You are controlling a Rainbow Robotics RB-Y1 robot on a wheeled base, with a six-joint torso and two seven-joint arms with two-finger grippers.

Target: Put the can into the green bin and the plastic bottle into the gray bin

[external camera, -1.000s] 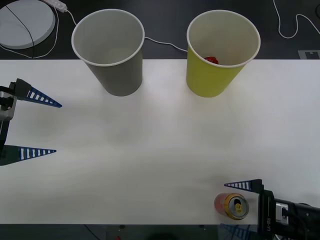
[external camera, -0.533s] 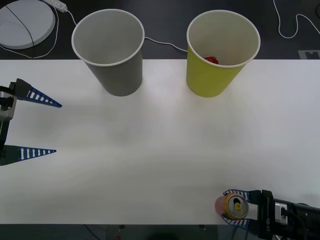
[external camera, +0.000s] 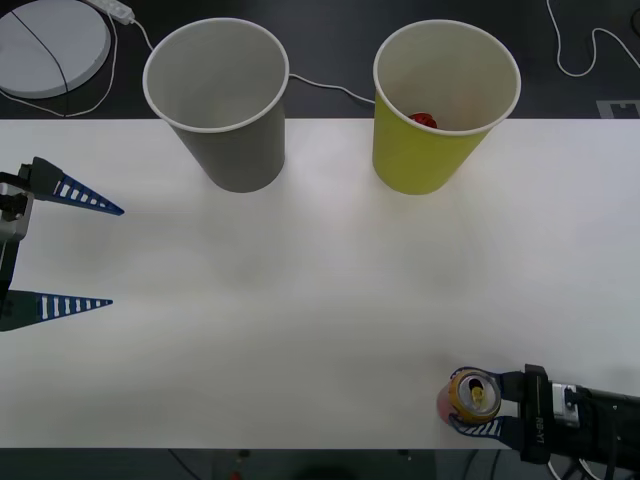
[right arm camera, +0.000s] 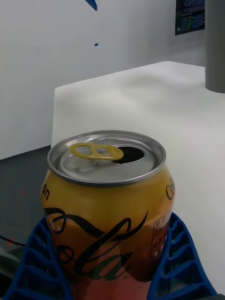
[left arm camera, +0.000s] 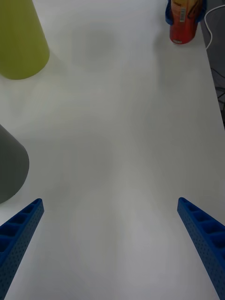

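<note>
White table (external camera: pixel 320 290) up front: right gripper (external camera: pixel 478 402) reaches in low at its near edge, blue fingers clamped around the upright can (external camera: pixel 468 396). Left gripper (external camera: pixel 70 250) hovers spread wide, well apart from the can.

The right gripper (external camera: pixel 474 402) sits at the tabletop's near right corner, its blue ribbed fingers (right arm camera: pixel 176 262) apparently pressed against both sides of the can (right arm camera: pixel 107 201). The left gripper (external camera: pixel 75 250) hovers at the left edge, fingers spread wide.
</note>
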